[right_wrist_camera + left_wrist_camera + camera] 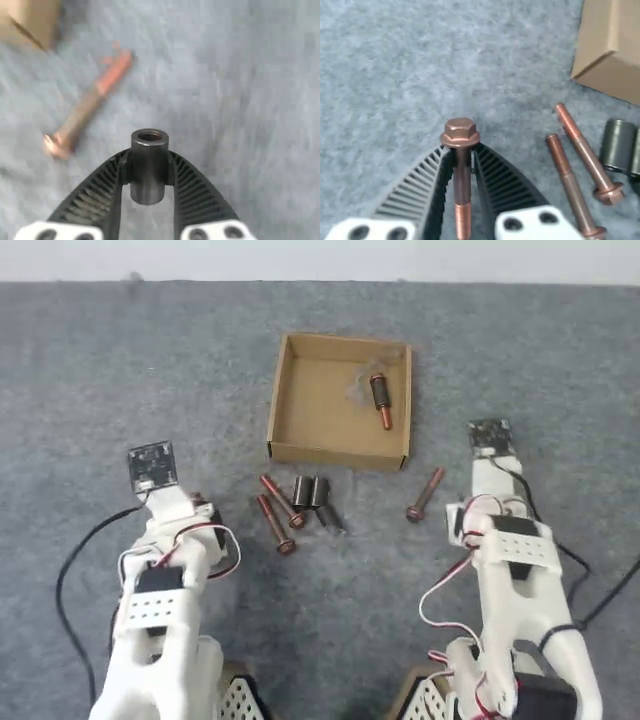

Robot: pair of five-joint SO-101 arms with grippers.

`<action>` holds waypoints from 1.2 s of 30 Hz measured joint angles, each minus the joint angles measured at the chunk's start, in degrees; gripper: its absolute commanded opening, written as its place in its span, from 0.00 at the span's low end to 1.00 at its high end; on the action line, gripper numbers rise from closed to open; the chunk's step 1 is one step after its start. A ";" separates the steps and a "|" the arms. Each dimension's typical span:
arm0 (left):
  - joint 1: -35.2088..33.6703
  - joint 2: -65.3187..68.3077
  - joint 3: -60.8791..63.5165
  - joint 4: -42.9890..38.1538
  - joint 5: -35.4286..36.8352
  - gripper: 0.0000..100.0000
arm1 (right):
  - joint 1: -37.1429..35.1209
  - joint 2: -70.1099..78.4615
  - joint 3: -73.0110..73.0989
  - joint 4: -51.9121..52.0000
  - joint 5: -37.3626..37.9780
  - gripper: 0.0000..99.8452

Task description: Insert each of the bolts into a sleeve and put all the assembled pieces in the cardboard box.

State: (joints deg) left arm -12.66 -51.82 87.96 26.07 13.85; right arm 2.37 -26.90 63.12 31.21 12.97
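Across the grey carpeted table (100, 360), two white arms side by side, at 7 and 5 o'clock of the high view. At 12 o'clock, the cardboard box (335, 453), open-topped, with one assembled piece (380, 400) already lying inside toward its 2 o'clock corner. Pinched in the left gripper (461, 150): a held bolt (462, 172), with fingers closed on the shank just under the hex head. Clamped in the right gripper (149, 156): a dark sleeve (149, 167), bore facing outward, with fingers tight on its wall. Just at 6 o'clock of the box, two loose bolts (274, 523) beside three spare sleeves (303, 490); a single bolt (425, 494) apart at 4 o'clock of the box. Probably stiff, smooth metal, heavy for its size and apt to roll or slip; best gripped across the shank or the sleeve's mid-wall, leaving thread and bore free for mating.
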 measured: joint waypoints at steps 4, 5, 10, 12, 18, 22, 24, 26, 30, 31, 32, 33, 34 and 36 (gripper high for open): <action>-0.18 -4.04 2.37 0.00 0.00 0.01 | -3.52 0.00 -3.16 -4.40 0.00 0.01; -0.18 -5.01 2.81 0.00 0.00 0.01 | -4.31 0.00 -3.43 -5.98 0.00 0.01; -0.18 -9.85 5.10 0.00 0.00 0.01 | -8.00 0.09 -3.60 -15.56 0.00 0.01; -0.18 -11.60 5.89 0.00 0.00 0.01 | -8.97 0.09 -3.52 -20.57 0.00 0.01; -0.18 -15.65 7.56 0.00 0.00 0.01 | -12.75 0.09 -0.88 -37.27 0.00 0.01; -0.18 -16.18 7.56 0.00 0.00 0.01 | -14.59 0.09 -0.88 -45.89 0.00 0.01; -0.18 -16.26 7.56 0.00 0.00 0.01 | -14.95 0.79 -0.88 -50.11 0.00 0.01; -0.18 -16.26 7.56 0.00 0.00 0.01 | -15.47 3.60 -0.88 -55.03 0.00 0.01; -0.18 -16.26 7.56 0.00 0.00 0.01 | -15.82 13.27 -0.88 -66.02 0.00 0.01; -0.18 -16.26 7.56 0.00 0.00 0.01 | -15.74 15.74 -0.88 -69.01 0.00 0.01; -0.18 -16.26 7.56 0.00 0.00 0.01 | -15.65 18.11 -1.23 -72.00 0.00 0.01; -0.18 -16.26 7.56 0.00 0.00 0.01 | -15.65 20.40 -1.85 -74.81 0.00 0.01; -0.18 -16.26 7.56 0.00 0.00 0.01 | -15.65 22.42 -2.64 -77.45 0.00 0.01; -0.18 -16.26 7.56 0.00 0.00 0.01 | -15.74 25.93 -4.13 -82.02 0.00 0.01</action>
State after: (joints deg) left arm -12.84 -68.09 95.52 26.07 13.85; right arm -13.36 -0.97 58.99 -50.81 12.97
